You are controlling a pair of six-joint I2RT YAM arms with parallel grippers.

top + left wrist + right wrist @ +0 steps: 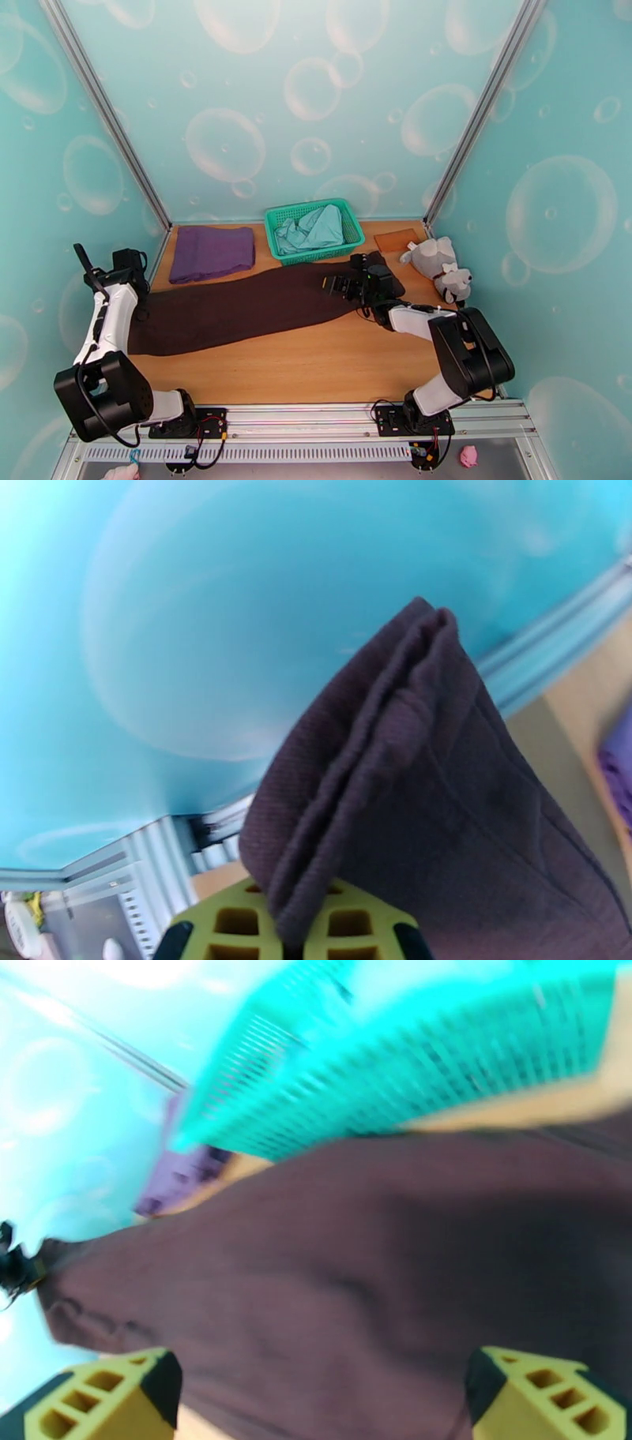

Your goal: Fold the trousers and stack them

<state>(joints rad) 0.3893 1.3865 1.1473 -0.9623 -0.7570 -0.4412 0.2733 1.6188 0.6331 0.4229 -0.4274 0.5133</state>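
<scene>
The dark brown trousers (253, 308) lie stretched across the table from the left edge to the right middle. My left gripper (140, 309) is at their left end. In the left wrist view its yellow fingers (229, 926) are shut on a folded edge of the trousers (411, 796), which is lifted up in front of the wall. My right gripper (338, 286) hovers over the right end. In the right wrist view the right gripper (324, 1402) stands open, its fingers (118, 1398) wide apart over the trousers (355, 1276).
A green mesh basket (278, 217) holding a pale teal garment (316, 229) stands at the back middle. A folded purple cloth (212, 253) lies at the back left. A grey plush toy (438, 268) and a brown patch (397, 239) sit at the back right.
</scene>
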